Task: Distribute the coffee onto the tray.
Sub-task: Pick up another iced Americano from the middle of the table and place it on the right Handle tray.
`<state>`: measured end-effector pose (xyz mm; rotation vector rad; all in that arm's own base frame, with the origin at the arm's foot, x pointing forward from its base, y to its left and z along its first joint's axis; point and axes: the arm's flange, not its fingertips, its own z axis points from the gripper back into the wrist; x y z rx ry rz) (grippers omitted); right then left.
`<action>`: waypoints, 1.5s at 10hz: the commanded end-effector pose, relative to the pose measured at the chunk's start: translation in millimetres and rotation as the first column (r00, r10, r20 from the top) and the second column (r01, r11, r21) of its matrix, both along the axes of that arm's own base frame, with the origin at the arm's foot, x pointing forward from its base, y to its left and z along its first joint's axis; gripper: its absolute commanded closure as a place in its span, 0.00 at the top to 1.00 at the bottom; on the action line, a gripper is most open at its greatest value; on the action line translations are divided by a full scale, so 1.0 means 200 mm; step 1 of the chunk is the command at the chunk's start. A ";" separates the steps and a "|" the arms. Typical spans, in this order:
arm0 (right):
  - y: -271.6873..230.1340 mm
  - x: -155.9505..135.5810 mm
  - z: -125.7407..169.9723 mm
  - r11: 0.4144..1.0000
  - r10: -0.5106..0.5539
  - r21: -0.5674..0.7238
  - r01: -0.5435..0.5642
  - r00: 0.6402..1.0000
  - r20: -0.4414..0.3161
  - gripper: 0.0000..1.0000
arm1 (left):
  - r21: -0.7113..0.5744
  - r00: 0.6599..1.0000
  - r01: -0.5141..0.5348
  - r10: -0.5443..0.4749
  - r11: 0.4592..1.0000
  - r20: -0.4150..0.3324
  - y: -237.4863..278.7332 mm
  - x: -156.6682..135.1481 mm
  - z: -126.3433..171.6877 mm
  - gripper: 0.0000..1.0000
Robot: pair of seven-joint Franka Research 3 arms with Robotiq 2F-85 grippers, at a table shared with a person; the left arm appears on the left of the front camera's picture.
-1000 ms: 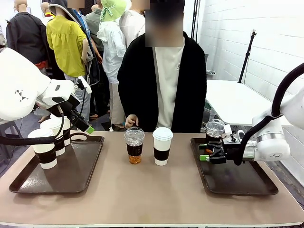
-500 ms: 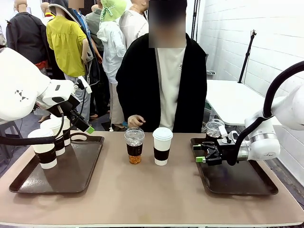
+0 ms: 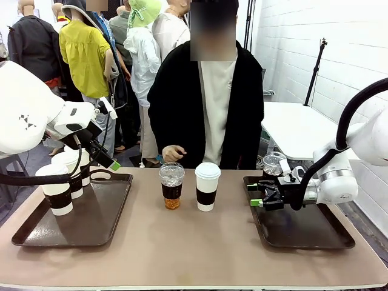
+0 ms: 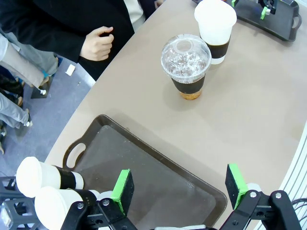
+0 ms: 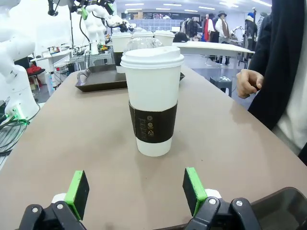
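On the tan tabletop (image 5: 72, 139), near its far edge, the white lidded paper cup with black sleeve (image 5: 152, 100) could be toppled if clipped by the right gripper (image 5: 135, 190), whose jaws are spread wide.

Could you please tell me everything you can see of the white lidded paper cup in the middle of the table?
The white paper cup with white lid and black sleeve, small pale print on it, stands upright and closed on the tan tabletop, apart from the clear dome-lidded iced drink beside it.
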<state>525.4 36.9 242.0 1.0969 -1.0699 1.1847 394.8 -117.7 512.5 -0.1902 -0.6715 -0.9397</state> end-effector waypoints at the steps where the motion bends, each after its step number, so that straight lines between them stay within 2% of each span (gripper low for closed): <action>1: 0.01 0.00 0.00 1.000 0.003 0.002 -0.003 1.000 0.000 1.00 | -0.015 1.000 0.004 -0.004 1.000 -0.009 0.01 0.00 -0.01 1.00; 15: 0.01 0.00 0.00 1.000 0.003 0.002 -0.003 1.000 0.000 1.00 | -0.015 1.000 0.004 -0.004 1.000 -0.009 0.01 0.00 -0.01 1.00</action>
